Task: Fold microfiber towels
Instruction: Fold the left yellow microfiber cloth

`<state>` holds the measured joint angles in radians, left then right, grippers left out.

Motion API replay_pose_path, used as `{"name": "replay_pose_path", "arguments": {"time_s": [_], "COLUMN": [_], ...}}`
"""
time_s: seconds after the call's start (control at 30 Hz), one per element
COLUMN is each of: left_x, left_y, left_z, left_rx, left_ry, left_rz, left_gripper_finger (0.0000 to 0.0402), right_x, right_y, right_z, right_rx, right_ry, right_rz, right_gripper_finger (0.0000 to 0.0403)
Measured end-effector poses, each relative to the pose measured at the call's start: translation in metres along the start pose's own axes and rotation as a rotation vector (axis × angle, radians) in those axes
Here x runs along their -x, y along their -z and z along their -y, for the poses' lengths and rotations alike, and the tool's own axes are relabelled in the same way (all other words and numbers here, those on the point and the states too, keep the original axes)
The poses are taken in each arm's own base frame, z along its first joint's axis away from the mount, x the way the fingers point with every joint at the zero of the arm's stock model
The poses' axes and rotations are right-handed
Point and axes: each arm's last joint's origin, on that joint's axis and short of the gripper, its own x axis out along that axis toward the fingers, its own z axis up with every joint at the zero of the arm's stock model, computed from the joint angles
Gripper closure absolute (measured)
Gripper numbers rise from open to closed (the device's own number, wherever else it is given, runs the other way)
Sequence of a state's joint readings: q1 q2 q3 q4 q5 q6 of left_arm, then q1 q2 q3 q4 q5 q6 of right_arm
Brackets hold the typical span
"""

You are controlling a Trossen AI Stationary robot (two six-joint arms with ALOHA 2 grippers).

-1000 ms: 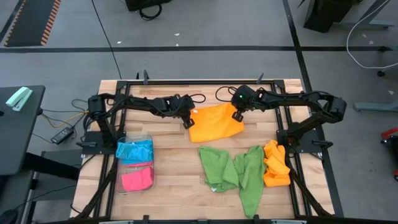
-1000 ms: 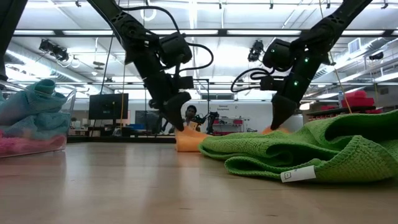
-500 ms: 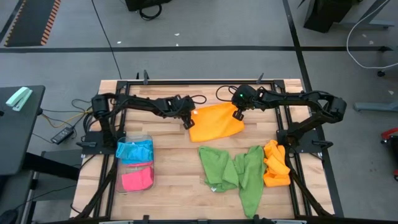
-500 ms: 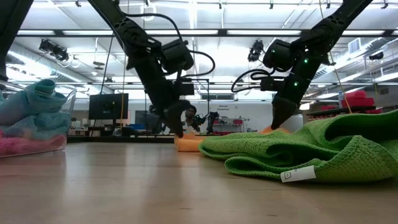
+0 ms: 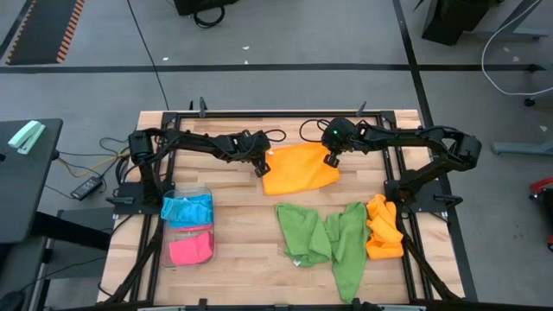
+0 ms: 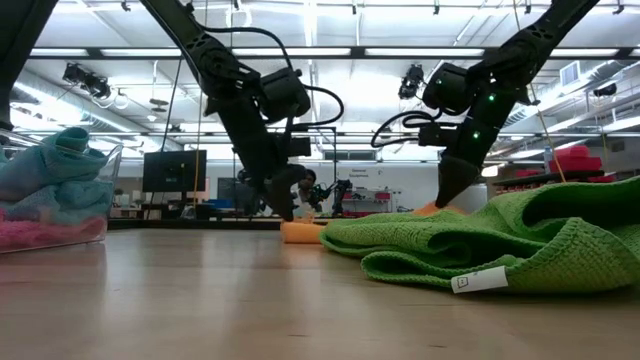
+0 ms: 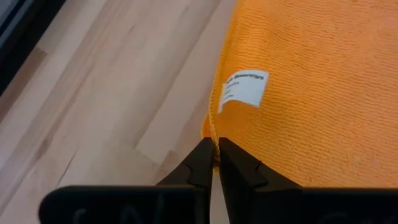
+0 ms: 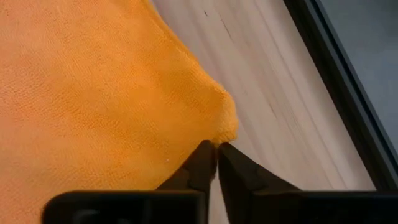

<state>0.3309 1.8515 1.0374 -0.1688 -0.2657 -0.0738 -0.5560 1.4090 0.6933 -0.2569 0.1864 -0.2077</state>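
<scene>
Left hand [image 7: 214,154] and right hand [image 8: 216,152] each pinching orange towel [image 5: 299,168] edges, white tag [image 7: 244,89] (print too blurry), wooden counter [image 5: 233,216]

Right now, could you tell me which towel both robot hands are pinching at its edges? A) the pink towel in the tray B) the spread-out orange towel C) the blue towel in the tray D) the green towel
B: the left hand and right hand each nip an edge of the spread-out orange towel.
</scene>
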Motion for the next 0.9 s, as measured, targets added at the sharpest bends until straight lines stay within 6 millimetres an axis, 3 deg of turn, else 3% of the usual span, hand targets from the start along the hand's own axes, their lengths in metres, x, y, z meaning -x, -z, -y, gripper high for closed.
{"name": "replay_pose_path", "arguments": {"time_s": [0.17,0.37,0.63,0.9], "left_x": [0.000,0.005,0.019,0.019], "left_y": [0.000,0.000,-0.003,-0.003], "left_z": [0.000,0.000,0.007,0.034], "left_rx": [0.001,-0.016,-0.073,-0.230], "left_ry": [-0.001,-0.013,-0.081,0.126], "left_rz": [-0.001,-0.002,0.029,0.065], "left_gripper_finger": [0.0351,0.0302,0.0235,0.0227], "right_x": [-0.001,-0.002,-0.002,0.002], "right_y": [0.002,0.013,0.018,0.012], "right_z": [0.004,0.017,0.014,-0.008], "right_rx": [-0.024,-0.134,-0.198,-0.130], "right_ry": [0.008,0.051,0.044,-0.030], "right_rz": [-0.010,-0.108,-0.160,-0.128], "right_gripper_finger": [0.0313,0.0273,0.0263,0.0265]}}
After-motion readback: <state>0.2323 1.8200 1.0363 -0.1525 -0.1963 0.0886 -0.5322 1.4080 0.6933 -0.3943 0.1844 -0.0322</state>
